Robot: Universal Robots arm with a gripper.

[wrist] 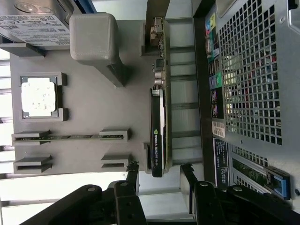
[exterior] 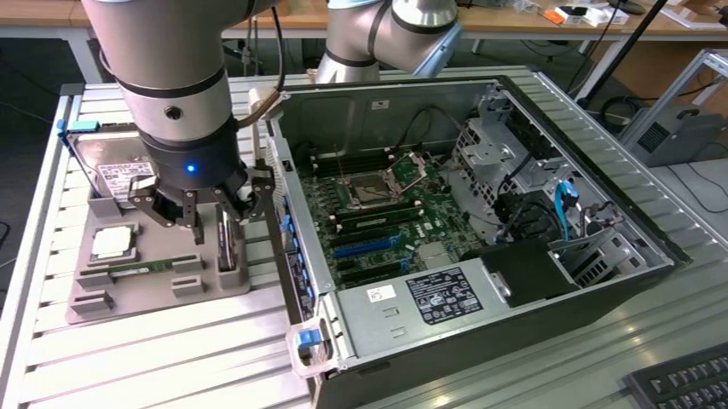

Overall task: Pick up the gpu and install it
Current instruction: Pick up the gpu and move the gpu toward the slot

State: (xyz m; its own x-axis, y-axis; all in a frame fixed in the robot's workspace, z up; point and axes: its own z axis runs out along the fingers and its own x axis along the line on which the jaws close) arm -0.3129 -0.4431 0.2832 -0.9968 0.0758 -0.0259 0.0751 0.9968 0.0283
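Tool (wrist: 160, 172) wide open, empty; gpu (wrist: 158, 129) on edge, aligned between jaws.

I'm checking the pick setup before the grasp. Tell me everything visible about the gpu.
The thin black graphics card stands on its long edge in a slot of the grey plastic holder tray. Its top edge bears a green logo and lettering; a bare circuit section and metal bracket sit at one end. The open fingers flank the other end without touching.
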